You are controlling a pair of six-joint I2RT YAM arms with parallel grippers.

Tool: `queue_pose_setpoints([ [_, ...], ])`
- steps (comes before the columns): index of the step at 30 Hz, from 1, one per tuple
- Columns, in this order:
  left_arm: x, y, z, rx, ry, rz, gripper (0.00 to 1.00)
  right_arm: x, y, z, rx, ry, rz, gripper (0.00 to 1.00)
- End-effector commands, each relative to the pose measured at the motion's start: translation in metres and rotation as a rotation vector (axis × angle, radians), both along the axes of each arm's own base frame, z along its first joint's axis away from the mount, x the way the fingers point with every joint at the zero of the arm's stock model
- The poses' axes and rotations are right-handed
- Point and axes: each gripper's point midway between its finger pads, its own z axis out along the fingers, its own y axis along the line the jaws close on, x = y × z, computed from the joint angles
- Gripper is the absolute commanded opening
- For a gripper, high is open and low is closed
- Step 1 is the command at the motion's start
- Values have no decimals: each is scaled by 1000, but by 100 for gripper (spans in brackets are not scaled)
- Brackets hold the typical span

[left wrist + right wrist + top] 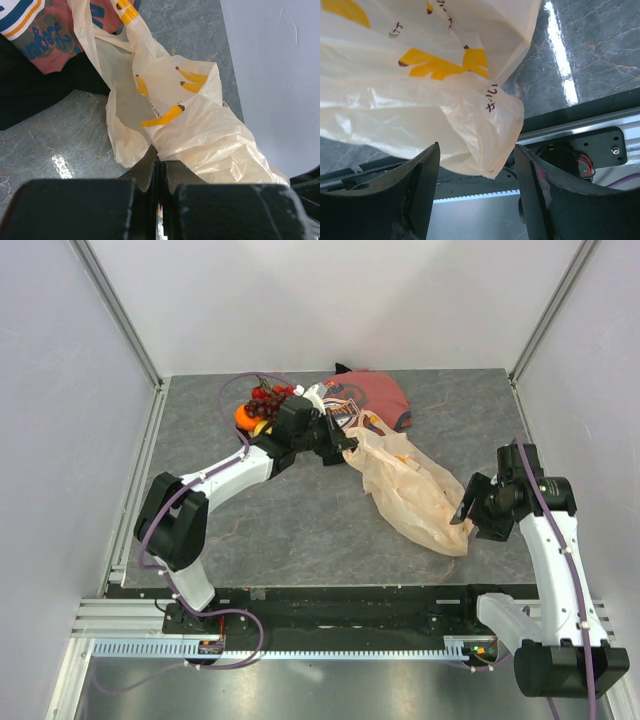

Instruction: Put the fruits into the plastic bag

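The plastic bag (410, 485) lies crumpled across the middle of the table, cream with yellow banana prints. My left gripper (349, 446) is shut on the bag's rim (150, 135) at its far left end, jaws pressed together (159, 158). My right gripper (466, 508) is open at the bag's near right end; the bag's corner (485, 135) hangs between its spread fingers (476, 150), touching neither. The fruits sit behind my left wrist: an orange (243, 417), dark grapes (264, 408) and red berries (270, 392). The apple is hidden.
A red printed folded cloth (375, 395) lies at the back beside the bag's mouth, also in the left wrist view (45, 35). White walls with metal posts enclose the table. The black front rail (580, 145) lies just below the right gripper.
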Motion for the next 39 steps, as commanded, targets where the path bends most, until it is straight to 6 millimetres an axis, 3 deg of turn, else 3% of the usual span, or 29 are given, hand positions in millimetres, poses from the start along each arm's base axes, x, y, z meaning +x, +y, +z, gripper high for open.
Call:
queue_pose_setpoints([
  [1,11,-1,16,-11,-13,22,2,-21,14,6,61,-11,65,69],
  [5,10,-2,15,-16,-2,15,2,-39,18,-21,80,69,72,69],
  [8,8,-2,17,-18,-3,9,2,-37,17,-31,76,82,66,69],
  [11,8,0,18,-17,-5,18,1,-36,12,-35,46,101,72,63],
  [13,9,3,17,-15,-2,26,2,-31,10,-33,36,84,67,53],
  [18,7,19,21,-12,-11,56,2,-15,2,-27,-11,44,65,44],
  [20,5,26,20,-10,-11,62,2,-10,3,-30,-4,43,76,32],
  [21,4,28,20,-10,-12,63,2,-8,5,-30,7,39,82,14],
  [23,4,39,16,-2,-8,78,2,-2,3,-26,-5,24,81,0],
  [24,3,46,22,-9,-18,89,2,2,0,-24,-23,16,76,0],
  [26,4,71,14,-4,5,138,1,15,-17,-8,-115,-34,41,0],
  [27,2,82,27,-20,-22,158,2,20,-24,-1,-152,-51,27,0],
  [28,2,104,15,-4,-1,199,2,31,-37,14,-222,-89,-5,0],
  [31,-9,146,20,8,-38,261,2,48,-60,34,-337,-137,-45,0],
  [34,-28,169,22,47,-76,257,2,64,-75,40,-393,-166,-72,0],
  [39,-52,187,28,136,-151,236,2,82,-104,45,-503,-191,-131,0],
])
